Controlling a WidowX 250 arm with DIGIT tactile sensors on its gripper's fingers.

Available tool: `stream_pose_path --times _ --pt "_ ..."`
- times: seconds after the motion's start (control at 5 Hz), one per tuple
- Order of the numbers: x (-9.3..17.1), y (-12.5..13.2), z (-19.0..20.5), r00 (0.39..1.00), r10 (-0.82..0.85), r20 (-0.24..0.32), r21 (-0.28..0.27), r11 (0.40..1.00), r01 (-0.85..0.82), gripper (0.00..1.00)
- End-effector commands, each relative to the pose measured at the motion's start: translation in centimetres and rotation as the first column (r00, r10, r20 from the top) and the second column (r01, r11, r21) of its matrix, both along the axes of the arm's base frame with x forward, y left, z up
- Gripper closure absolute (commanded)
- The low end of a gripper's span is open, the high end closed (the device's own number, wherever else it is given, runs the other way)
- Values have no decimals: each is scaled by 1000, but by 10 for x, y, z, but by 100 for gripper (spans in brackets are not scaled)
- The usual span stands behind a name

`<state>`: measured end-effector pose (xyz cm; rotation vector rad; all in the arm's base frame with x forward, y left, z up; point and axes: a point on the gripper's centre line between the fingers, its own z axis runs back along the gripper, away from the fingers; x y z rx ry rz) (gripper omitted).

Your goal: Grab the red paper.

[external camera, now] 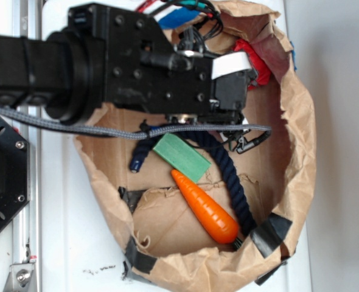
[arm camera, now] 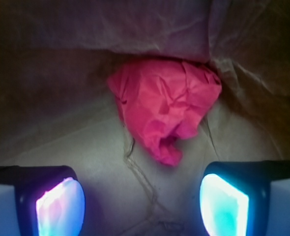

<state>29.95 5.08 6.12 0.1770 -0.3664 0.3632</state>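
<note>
Two glowing fingers frame the bottom of my wrist view, spread wide with nothing between them, so I read the gripper as released. I see the red paper crumpled at upper centre, against the brown bag wall. On my exterior view it peeks out upper right behind the arm; an orange carrot, green block and dark rope lie lower centre.
</note>
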Motion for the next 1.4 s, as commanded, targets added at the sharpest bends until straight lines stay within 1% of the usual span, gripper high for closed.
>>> stream_pose_path --times 0.0,0.2,0.4,0.6,0.8,1.0,1.2 --pt "3 0 15 998 -1 58 13 1000 0 0" --pt "4 -2 13 999 -3 54 9 1000 3 0" --pt "5 -2 12 999 1 48 17 1000 -2 0" --pt "8 0 9 999 4 50 39 999 -6 0" --pt "9 -5 9 998 -3 59 42 999 1 0" --pt "8 -5 5 999 -1 52 45 999 -2 0" --pt "6 -22 -2 999 -13 47 44 999 11 0"
